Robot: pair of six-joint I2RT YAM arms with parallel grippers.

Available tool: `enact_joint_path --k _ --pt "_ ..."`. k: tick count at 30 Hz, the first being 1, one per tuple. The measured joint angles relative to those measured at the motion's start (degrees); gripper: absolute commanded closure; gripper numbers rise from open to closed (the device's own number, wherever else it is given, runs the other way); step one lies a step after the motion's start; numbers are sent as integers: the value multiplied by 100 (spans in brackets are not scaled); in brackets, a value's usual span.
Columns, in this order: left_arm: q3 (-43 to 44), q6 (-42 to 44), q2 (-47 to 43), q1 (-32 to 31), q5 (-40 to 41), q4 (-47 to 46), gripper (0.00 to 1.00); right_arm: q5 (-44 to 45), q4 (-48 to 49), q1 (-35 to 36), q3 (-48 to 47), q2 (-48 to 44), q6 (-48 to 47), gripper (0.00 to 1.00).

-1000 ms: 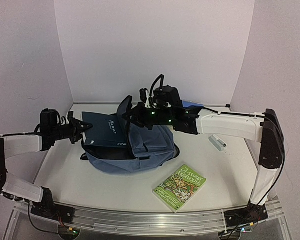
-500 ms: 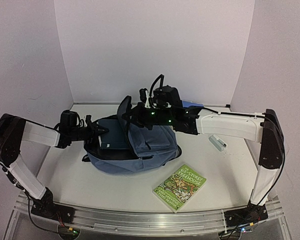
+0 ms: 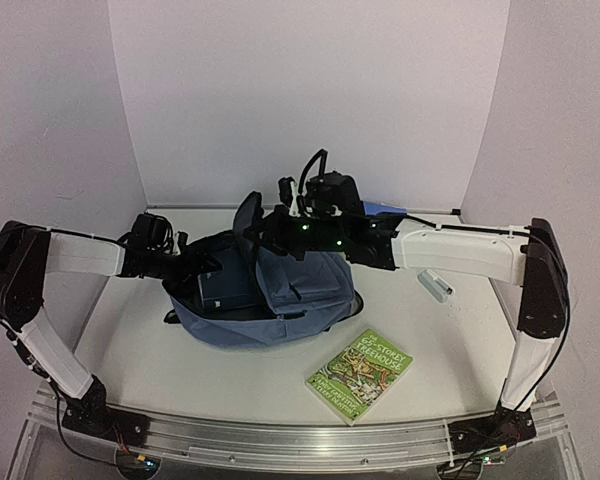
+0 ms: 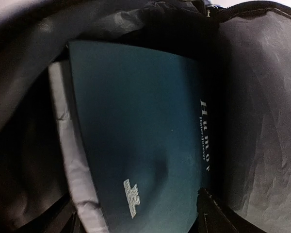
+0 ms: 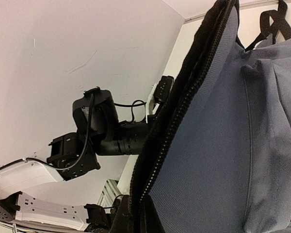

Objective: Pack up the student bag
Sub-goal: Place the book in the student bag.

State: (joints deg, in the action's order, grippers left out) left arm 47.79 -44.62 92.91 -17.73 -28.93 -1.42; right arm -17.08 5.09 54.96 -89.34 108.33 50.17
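Note:
The slate-blue student bag [image 3: 280,315] lies in the middle of the table with its opening facing left. My right gripper [image 3: 257,226] is shut on the bag's zippered flap edge [image 5: 184,111] and holds it up; its fingers [image 5: 123,218] pinch the black zipper rim. My left gripper [image 3: 202,268] reaches into the opening. In the left wrist view a teal book [image 4: 140,136] lies inside against the dark lining [image 4: 262,121]. The left gripper [image 4: 136,219] is open, with its fingertips [image 4: 214,213] wide apart at the book's near end.
A green illustrated book [image 3: 360,375] lies on the table front right of the bag. A small white and grey pen-like object [image 3: 435,285] lies to the right. A flat blue notebook [image 3: 385,210] shows behind the right arm. White walls stand on three sides.

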Motion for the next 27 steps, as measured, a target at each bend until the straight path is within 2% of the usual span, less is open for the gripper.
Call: enact_joint_path --k 5,18,27 --pt "239 443 -349 -7 327 921 10 8 10 0 0 0 0 100" --pt "447 665 83 -42 563 1542 10 9 4 0 5 0 0 100" --pt "691 564 616 -349 323 1272 24 12 3 0 11 0 -17 100"
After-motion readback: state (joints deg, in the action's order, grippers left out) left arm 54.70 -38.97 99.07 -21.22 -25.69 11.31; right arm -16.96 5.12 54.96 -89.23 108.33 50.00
